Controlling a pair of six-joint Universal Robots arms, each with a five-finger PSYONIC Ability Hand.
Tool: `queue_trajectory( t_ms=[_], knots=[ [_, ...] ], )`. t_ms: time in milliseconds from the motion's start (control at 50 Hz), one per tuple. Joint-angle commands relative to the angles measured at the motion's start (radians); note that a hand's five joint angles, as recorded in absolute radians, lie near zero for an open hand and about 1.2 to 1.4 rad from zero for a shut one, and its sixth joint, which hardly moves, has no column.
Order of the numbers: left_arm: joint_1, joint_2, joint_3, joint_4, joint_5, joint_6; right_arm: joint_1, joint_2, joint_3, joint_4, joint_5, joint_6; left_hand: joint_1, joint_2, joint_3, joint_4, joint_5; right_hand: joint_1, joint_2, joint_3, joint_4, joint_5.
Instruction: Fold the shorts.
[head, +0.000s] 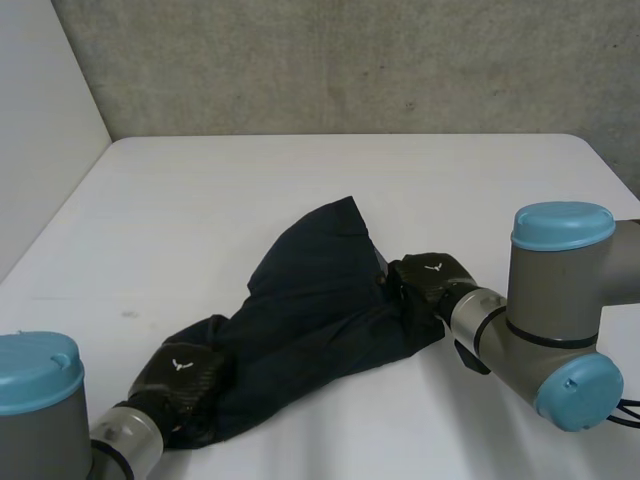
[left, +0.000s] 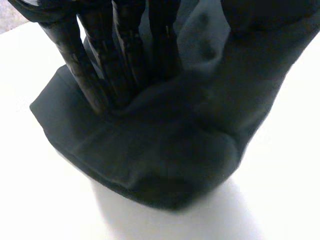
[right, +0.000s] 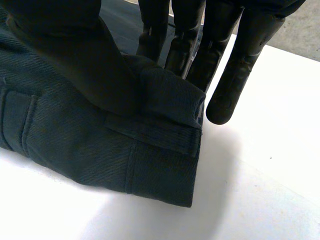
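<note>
- Shorts (head: 320, 310): a dark bundle at lower centre of the head view, running diagonally from lower left up toward centre on the white table (head: 300, 180). The cloth is humped and creased, not flat.
- Left hand (head: 178, 372): it sits at the lower left of the head view, on the lower-left end of the shorts. In its wrist view the fingers (left: 92, 75) run straight down into a fold, with cloth bunched up on the thumb side. You can read this as a half-open hand on that end, not clamped.
- Right hand (head: 432, 278): it sits right of centre in the head view, at the right edge of the shorts. In its wrist view the thumb (right: 75, 65) presses down on a stitched corner while most fingers (right: 235, 80) sit behind the cloth. The corner is clamped between them, and one finger hangs free beside it over bare table.
- Progress, as a judgement: only the right end is in grip, but there is no clean fold line and no layers squared one over the other. Treat the fold as under way at most.
- Left to do: lay the cloth flat, bring one half over the other with edges matched, release — then check the result is tidy.
</note>
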Motion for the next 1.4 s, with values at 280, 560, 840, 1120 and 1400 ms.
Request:
queue_trajectory(
  t_ms=[280,560,840,1120,1400],
  knots=[
    [0.020,0.307,0.259,-0.130,-0.065,0.083,-0.010,-0.314,0.000,0.189,-0.011,-0.257,0.570,0.550,0.550,0.545,0.559,0.417,0.224,0.211,0.209,0.253],
    [0.048,0.411,0.516,-0.337,0.021,0.104,-0.010,-0.616,-0.119,0.417,0.010,-0.416,0.570,0.550,0.550,0.545,0.559,0.417,0.224,0.211,0.209,0.253],
    [0.068,-0.176,0.718,-0.377,0.061,0.106,0.008,-0.153,-0.260,0.481,0.015,-0.388,0.570,0.550,0.550,0.545,0.559,0.417,0.224,0.211,0.209,0.253],
    [0.054,-0.467,1.423,-0.315,-0.016,0.091,0.010,0.088,-0.613,0.098,0.110,-0.290,0.570,0.550,0.550,0.545,0.559,0.417,0.224,0.211,0.209,0.253],
    [0.031,-0.228,1.397,0.135,-0.036,-0.018,0.014,-0.113,-0.552,-0.511,0.117,-0.273,0.570,0.550,0.550,0.545,0.559,0.417,0.224,0.211,0.209,0.253]
  ],
)
